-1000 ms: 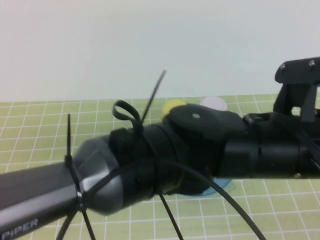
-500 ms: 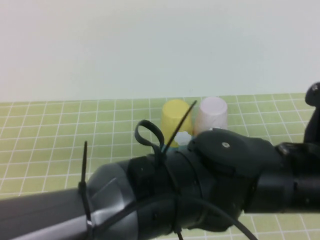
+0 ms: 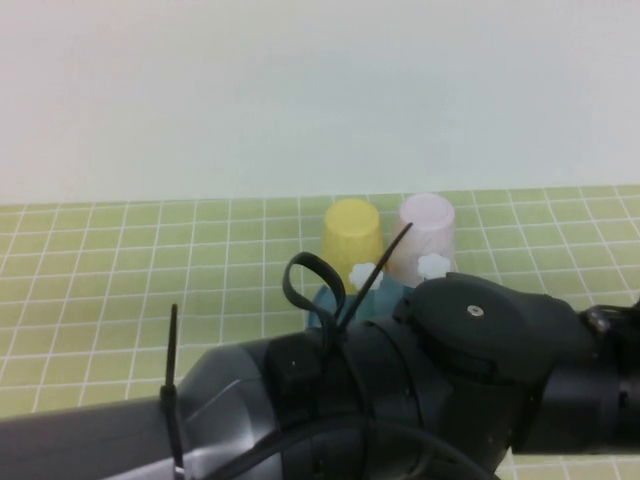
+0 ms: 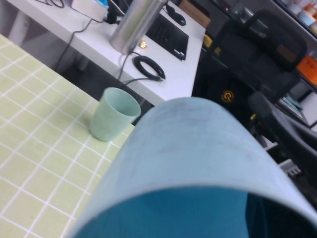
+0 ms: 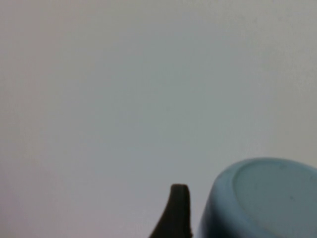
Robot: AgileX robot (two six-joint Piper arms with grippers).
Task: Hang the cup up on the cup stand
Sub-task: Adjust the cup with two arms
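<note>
Left end effector — hidden, grip cannot be told; the cup (image 4: 198,163) fills its wrist view. Right end effector (image 5: 177,210) sits just beside the cup's base — grip cannot be told. Cup stand (image 3: 322,308) stands on the surface (image 3: 120,260), behind the left arm (image 3: 400,390).

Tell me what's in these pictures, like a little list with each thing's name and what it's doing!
cup: light blue, very close, fills the left wrist view
left end effector: not in view itself
right end effector: one dark tip beside a light blue cup bottom
cup stand: mostly behind the left arm; two white knobs show
yellow cup: upside down, behind the knobs
pink cup: upside down, beside the yellow cup
green cup: upright on the grid mat
</note>
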